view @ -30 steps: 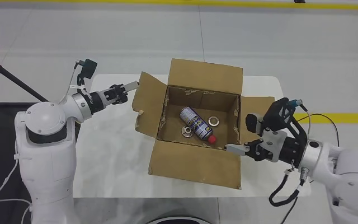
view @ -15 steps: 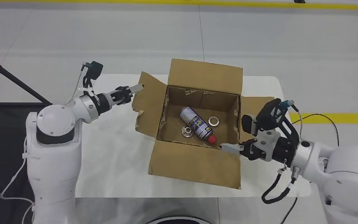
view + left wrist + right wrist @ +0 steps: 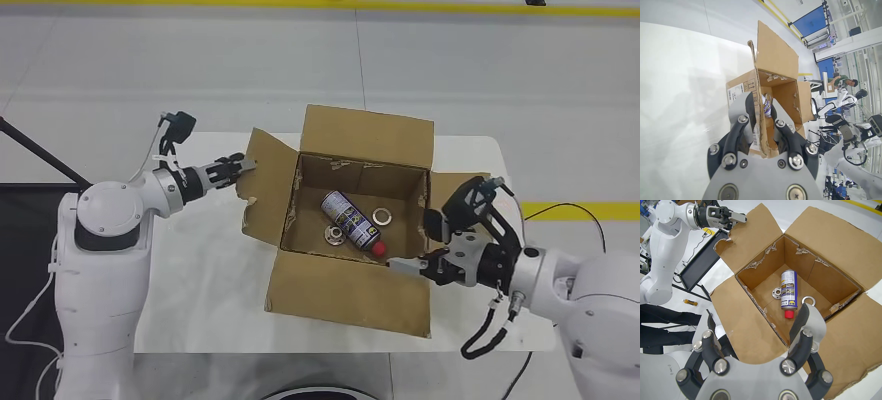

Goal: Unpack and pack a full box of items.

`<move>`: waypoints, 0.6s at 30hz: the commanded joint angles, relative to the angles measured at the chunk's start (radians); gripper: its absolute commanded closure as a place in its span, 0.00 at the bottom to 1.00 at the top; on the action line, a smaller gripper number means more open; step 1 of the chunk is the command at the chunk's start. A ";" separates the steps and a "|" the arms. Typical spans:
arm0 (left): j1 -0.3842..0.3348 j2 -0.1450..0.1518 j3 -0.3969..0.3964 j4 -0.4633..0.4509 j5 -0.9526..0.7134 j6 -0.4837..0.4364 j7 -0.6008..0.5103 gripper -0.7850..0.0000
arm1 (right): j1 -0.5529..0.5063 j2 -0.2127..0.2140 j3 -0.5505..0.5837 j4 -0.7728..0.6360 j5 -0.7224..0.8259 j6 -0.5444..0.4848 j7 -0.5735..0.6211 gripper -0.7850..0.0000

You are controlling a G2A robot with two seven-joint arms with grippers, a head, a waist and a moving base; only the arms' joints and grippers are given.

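Holds the left arm out from 9 o'clock in the top view, with the forearm pointing toward 2 o'clock and the wrist in line with it. Has the left gripper at about 10 o'clock of the scene, its two fingers parted by a narrow gap. Holds the right arm in from 4 o'clock, elbow bent, forearm aimed toward 9 o'clock. Has the right gripper at about 4 o'clock, tilted downward, its two fingers spread wide apart.

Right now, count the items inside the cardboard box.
3: a spray can lying on the box floor, a metal flange beside it, a flat washer on its other side. More may be hidden.
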State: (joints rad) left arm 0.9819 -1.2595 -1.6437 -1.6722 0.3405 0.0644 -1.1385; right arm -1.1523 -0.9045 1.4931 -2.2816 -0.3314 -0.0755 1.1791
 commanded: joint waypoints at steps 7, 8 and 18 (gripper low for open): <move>0.015 0.017 -0.015 0.002 -0.029 0.002 0.003 1.00 | 0.041 0.003 -0.042 0.001 -0.013 0.017 0.021 0.00; 0.018 0.019 -0.018 0.002 -0.032 0.001 0.003 1.00 | 0.048 0.003 -0.050 0.001 -0.017 0.021 0.024 0.00; 0.069 0.039 -0.048 -0.028 -0.080 0.000 0.013 1.00 | 0.163 -0.002 -0.177 0.035 -0.103 0.072 0.033 0.00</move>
State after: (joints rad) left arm 1.0447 -1.2226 -1.6896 -1.6957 0.2659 0.0647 -1.1278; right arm -1.0064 -0.9055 1.3358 -2.2518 -0.4186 -0.0131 1.2130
